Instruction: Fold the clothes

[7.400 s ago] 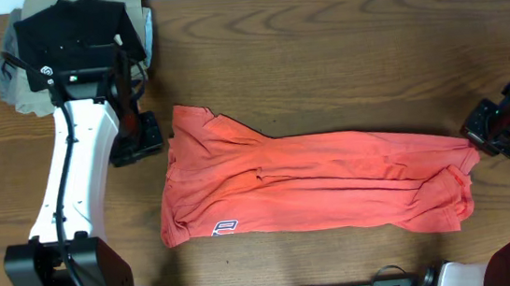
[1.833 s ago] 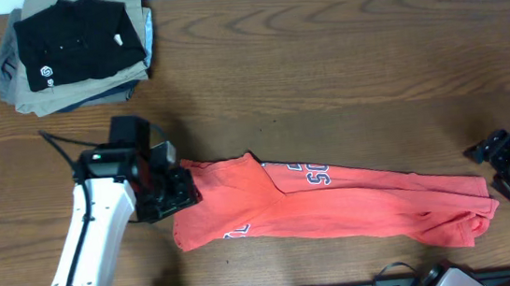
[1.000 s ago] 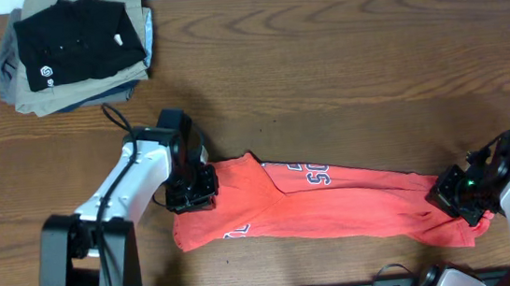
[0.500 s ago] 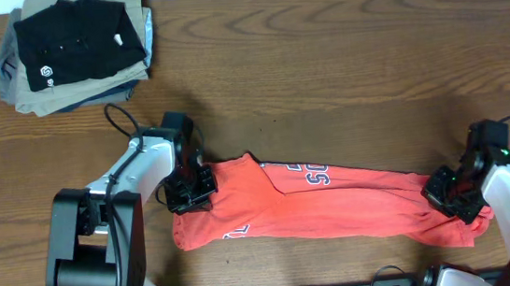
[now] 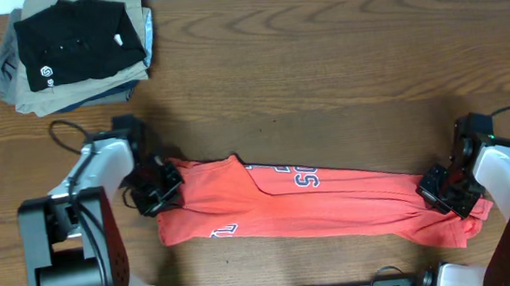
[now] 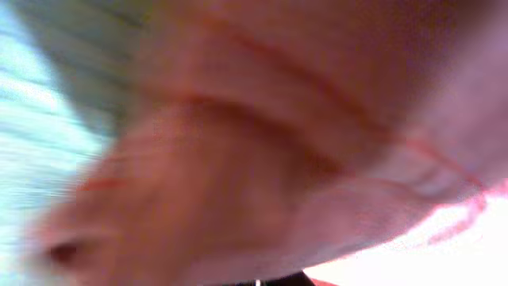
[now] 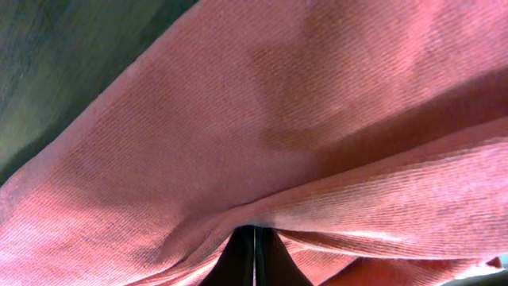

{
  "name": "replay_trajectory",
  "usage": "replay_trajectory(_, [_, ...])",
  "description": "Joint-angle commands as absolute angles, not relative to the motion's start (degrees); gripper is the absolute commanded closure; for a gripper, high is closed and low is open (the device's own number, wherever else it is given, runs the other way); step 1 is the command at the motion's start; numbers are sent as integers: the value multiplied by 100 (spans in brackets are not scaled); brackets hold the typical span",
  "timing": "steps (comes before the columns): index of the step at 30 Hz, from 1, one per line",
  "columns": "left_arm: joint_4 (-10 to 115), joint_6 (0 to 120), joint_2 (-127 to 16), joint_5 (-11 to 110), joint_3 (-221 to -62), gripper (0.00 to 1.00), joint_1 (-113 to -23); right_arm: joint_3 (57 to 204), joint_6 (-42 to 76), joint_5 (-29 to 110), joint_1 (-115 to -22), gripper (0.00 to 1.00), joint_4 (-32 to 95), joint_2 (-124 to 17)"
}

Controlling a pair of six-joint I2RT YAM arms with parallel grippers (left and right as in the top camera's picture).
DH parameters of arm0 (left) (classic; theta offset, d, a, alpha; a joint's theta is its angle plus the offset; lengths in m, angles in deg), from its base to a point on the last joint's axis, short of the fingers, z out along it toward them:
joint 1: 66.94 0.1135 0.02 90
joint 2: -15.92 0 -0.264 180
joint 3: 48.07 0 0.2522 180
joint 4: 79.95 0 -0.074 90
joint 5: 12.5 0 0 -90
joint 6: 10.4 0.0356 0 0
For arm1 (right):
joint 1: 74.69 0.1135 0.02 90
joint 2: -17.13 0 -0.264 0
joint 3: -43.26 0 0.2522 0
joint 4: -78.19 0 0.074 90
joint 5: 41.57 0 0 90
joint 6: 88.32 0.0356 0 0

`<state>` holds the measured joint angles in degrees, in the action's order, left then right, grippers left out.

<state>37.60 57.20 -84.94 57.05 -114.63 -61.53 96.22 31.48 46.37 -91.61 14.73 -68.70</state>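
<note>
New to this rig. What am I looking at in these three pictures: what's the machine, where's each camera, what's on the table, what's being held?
The machine is two robot arms at a wooden table, each ending in a pair of fingers. The wide picture comes from a fixed camera above the table. The two close-ups come from cameras on the wrists, which is why red cloth fills them; the left wrist one is also blurred.

On the table lies a coral-red T-shirt with white lettering, bunched into a long strip. The left fingers are shut on its left end and the right fingers on its right end. In the right wrist view they show as the dark shape at the bottom edge, under the cloth.

In the far left corner sits a stack of folded garments with a black shirt on top, away from both arms.
</note>
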Motion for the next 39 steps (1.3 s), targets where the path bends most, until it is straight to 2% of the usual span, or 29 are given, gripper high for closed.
replay_trajectory(1, [3911, 5655, -8754, 7183, -11332, 94, -5644, 9410, 3231, 4643, -8862, 95, 1972, -7267])
replay_trajectory(16, [4038, 5650, -8726, 7246, -11439, 94, -4610, 10123, 3509, 4652, -7380, 85, 2092, -7267])
replay_trajectory(23, [4001, 5460, -8273, 7244, -11487, 94, -3998, 10781, 3417, 5013, -7280, 84, 1541, -7267])
replay_trajectory(27, [3935, 5465, -7718, 7244, -11487, 94, -3937, 11082, 3304, 5255, -7280, 81, 1187, -7267])
replay_trajectory(30, [3896, 5465, -7296, 7244, -11487, 94, -3993, 11069, 3019, 4825, -7277, 78, 1299, -7283])
replay_trajectory(39, [3791, 5491, -7004, 7237, -11465, 94, -4028, 10652, 2884, 3893, -6910, 80, 1952, -7632])
